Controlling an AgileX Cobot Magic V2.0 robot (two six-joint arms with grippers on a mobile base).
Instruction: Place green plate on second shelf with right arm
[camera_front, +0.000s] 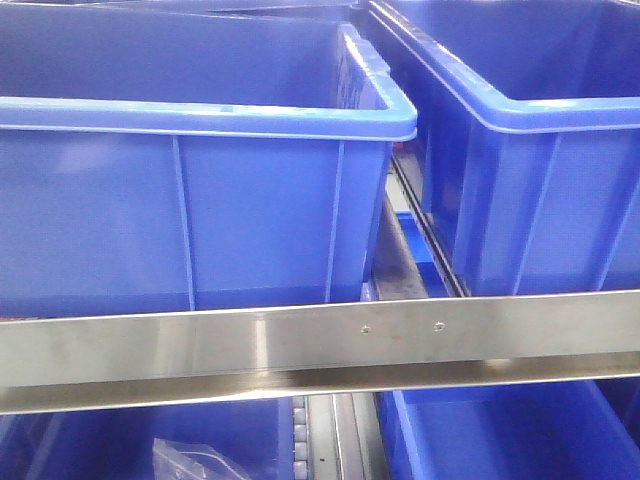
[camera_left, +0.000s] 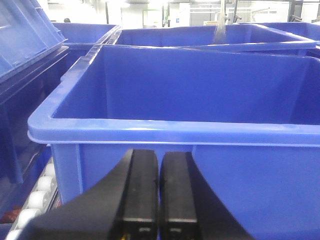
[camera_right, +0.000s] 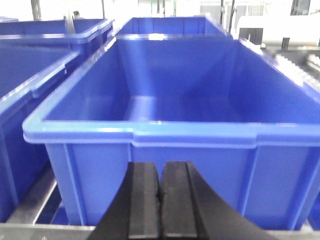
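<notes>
Right gripper (camera_right: 160, 205) sits with its two black fingers pressed together, holding nothing — it faces the near wall of a blue plastic bin (camera_right: 150, 165) whose inside shows bare. Left gripper (camera_left: 159, 197) is likewise closed and empty-handed, in front of another blue bin (camera_left: 200, 175), with white rollers (camera_left: 37, 197) at lower left. From the front view, two blue bins (camera_front: 200, 220) stand side by side above a brushed steel rail (camera_front: 300, 345); below it, a clear plastic bag (camera_front: 195, 462) lies in a lower bin. No view shows the green plate.
</notes>
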